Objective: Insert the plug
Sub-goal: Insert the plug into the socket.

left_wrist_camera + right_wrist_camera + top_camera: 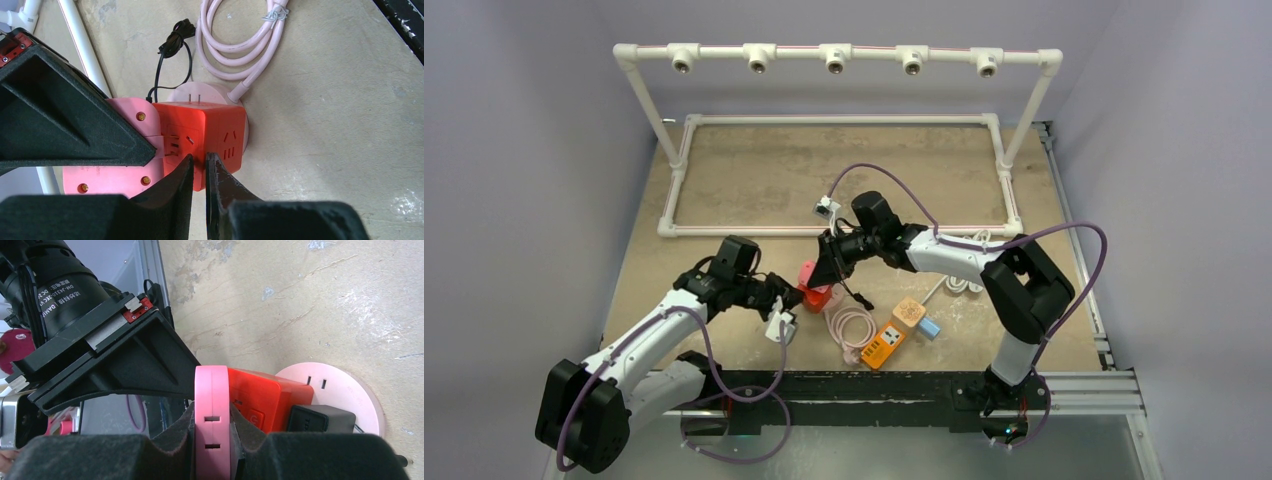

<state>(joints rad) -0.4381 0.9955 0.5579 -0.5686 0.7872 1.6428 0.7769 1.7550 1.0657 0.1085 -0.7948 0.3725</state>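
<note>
A red socket cube (210,130) stands on a round pink base (197,92) near the table's front. My right gripper (212,412) is shut on a flat pink plug (212,390) and holds it against the cube's (265,397) side. The plug's (131,150) metal prongs show at the cube's slots. My left gripper (200,159) is shut to a narrow slit with nothing between its fingers. Its tips touch the cube's lower corner. From above, both grippers, the left one (792,298) and the right one (824,270), meet at the cube (816,296).
A coiled pink cable (235,45) runs from the round base. A black adapter (320,417) with a black cord (172,45) is plugged into the cube. An orange power strip (884,347), a small tan cube (909,312) and a white PVC frame (839,55) are nearby.
</note>
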